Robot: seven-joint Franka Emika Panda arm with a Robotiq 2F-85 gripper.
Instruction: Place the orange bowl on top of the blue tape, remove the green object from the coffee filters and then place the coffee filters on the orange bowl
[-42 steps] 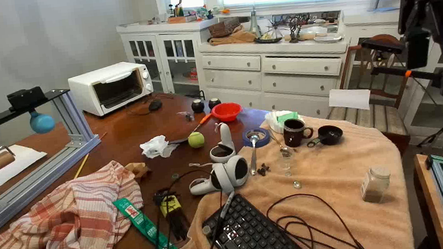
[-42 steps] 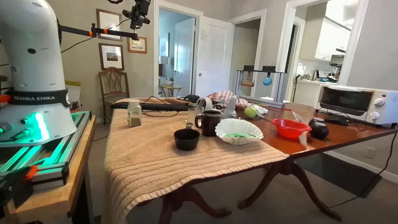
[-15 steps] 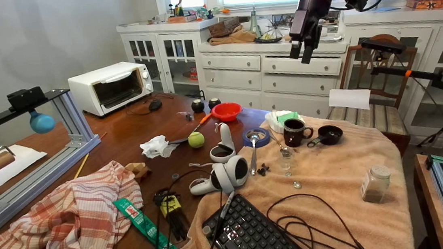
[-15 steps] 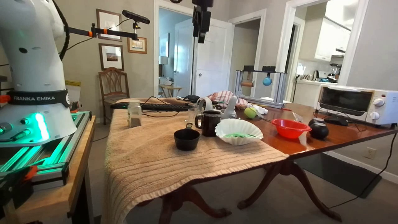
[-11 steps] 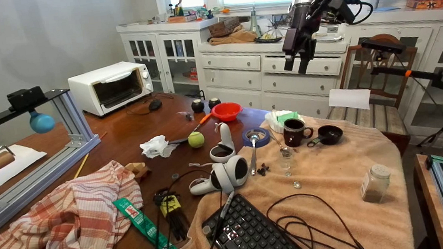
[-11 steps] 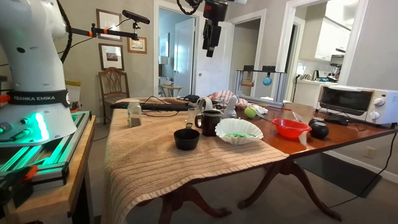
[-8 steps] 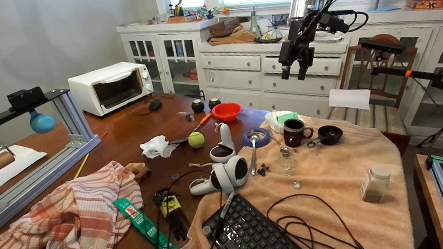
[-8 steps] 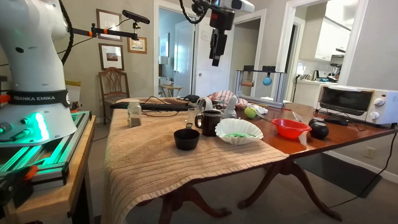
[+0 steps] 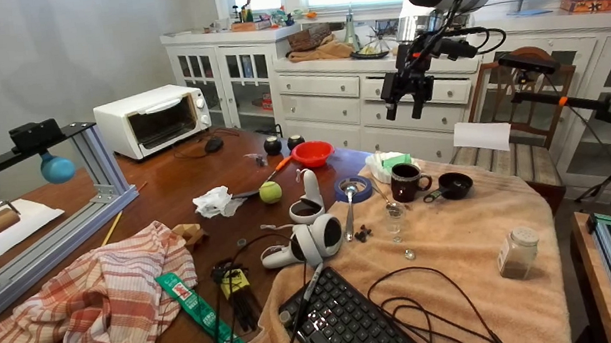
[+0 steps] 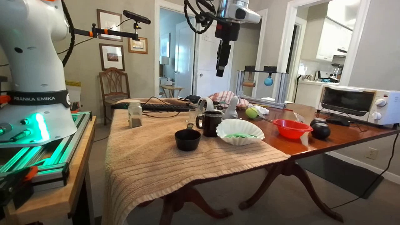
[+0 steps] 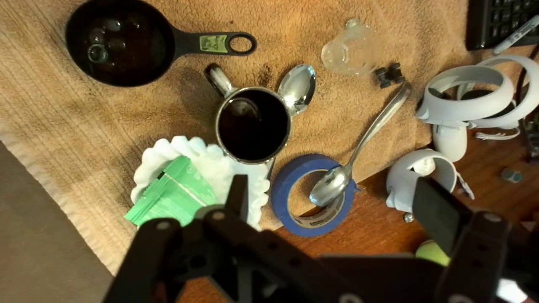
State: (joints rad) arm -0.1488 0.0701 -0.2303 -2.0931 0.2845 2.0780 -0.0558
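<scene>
The orange bowl (image 9: 313, 154) stands on the dark wood, also visible in an exterior view (image 10: 292, 130); it is out of the wrist view. The blue tape (image 11: 281, 198) lies flat where towel meets wood, a spoon (image 11: 332, 187) resting across its ring. The white coffee filters (image 11: 214, 166) sit beside it with a flat green object (image 11: 181, 191) in them, visible too in an exterior view (image 10: 239, 136). My gripper (image 9: 404, 111) is open and empty, pointing down, well above the table. In the wrist view the gripper (image 11: 332, 185) has its fingers apart, the tape showing between them.
A dark mug (image 11: 252, 126) touches or overlaps the filters' edge. A black measuring cup (image 10: 187, 140) and a small glass (image 11: 353, 52) stand on the towel. White controllers (image 9: 312, 238), a tennis ball (image 9: 270, 193) and two dark round pots (image 10: 321, 129) are near the tape and bowl.
The arm has swung in from the side over the table and turned its gripper downward. It has come lower in the last half second. The objects on the table have not moved.
</scene>
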